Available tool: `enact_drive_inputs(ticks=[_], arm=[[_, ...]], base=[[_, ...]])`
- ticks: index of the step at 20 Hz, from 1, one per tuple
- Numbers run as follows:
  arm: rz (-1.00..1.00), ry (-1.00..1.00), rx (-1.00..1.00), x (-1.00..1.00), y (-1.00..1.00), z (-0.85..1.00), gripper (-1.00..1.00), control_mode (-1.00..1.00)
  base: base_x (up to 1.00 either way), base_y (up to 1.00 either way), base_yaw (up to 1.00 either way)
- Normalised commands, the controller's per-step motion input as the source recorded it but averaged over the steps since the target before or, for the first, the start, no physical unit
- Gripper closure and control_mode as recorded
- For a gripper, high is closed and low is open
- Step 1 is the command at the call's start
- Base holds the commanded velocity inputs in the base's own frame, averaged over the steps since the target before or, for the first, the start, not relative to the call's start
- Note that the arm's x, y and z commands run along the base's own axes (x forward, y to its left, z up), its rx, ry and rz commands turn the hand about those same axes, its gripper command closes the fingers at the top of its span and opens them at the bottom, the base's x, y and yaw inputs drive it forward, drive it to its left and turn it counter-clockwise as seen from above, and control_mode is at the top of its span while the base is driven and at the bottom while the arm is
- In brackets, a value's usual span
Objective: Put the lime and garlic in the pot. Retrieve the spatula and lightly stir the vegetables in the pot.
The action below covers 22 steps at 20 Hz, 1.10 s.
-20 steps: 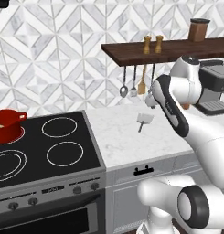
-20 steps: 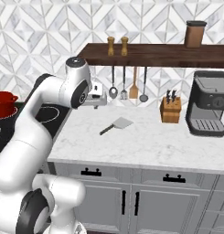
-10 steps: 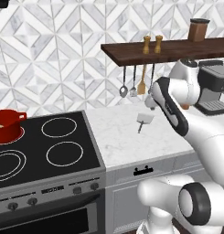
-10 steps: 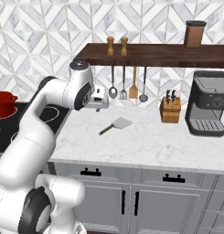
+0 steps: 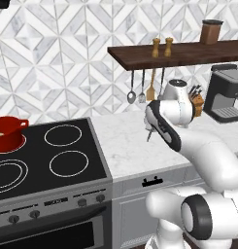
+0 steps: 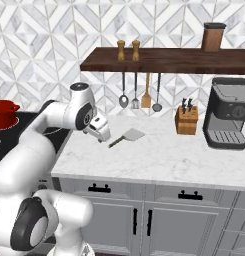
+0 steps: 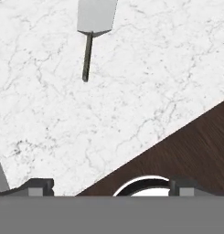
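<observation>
While the pincer (image 6: 100, 140) hovers empty — spatula (image 6: 128, 136) lies on the counter (image 6: 159, 160).

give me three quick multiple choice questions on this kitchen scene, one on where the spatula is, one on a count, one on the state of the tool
1. Where does the spatula lie?
A. inside the pot
B. flat on the marble counter
C. hanging under the shelf

2. How many utensils hang under the wooden shelf?
A. two
B. four
C. six

3. What is the tool doing?
A. gripping the spatula handle
B. holding a lime
C. empty, with the spatula lying apart from it

Answers:
1. B, the blade and its dark handle rest on the counter in front of the arm.
2. B, four utensils hang in a row in the right base view.
3. C, the hand view shows bare counter between the fingertips and the handle.
</observation>
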Motion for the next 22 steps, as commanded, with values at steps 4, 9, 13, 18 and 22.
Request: enact_drive_inputs(ticks=[4, 9, 13, 18, 22], arm=[[-0.08, 0.09, 0.05, 0.05, -0.18, -0.04, -1.0, -1.0], [-0.04, 0.0, 0.0, 0.42, 0.0, -0.32, -1.0, -1.0], [-0.01, 0.0, 0.0, 0.64, 0.0, -0.38, -1.0, -1.0], [-0.01, 0.0, 0.0, 0.7, 0.0, -0.37, -1.0, -1.0], [-0.02, 0.0, 0.0, 0.55, 0.0, -0.43, -1.0, -1.0]], base=[[0.0, 0.0, 0.0], [0.0, 0.0, 0.0], [0.0, 0.0, 0.0], [0.0, 0.0, 0.0], [0.0, 0.0, 0.0]])
